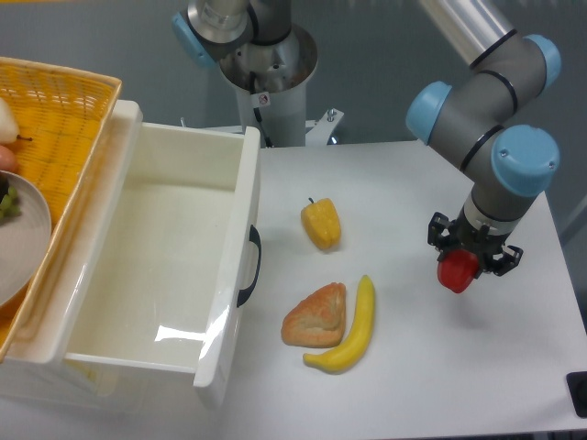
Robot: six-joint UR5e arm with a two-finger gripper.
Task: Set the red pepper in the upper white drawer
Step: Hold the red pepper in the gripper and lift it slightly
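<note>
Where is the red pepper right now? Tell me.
The small glossy red pepper is at the table's right side, gripped in the gripper, right of the yellow banana.

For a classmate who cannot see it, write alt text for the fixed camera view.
The gripper holds the red pepper over the table's right side, far from the open white drawer at left. A yellow pepper, croissant and banana lie between.
</note>
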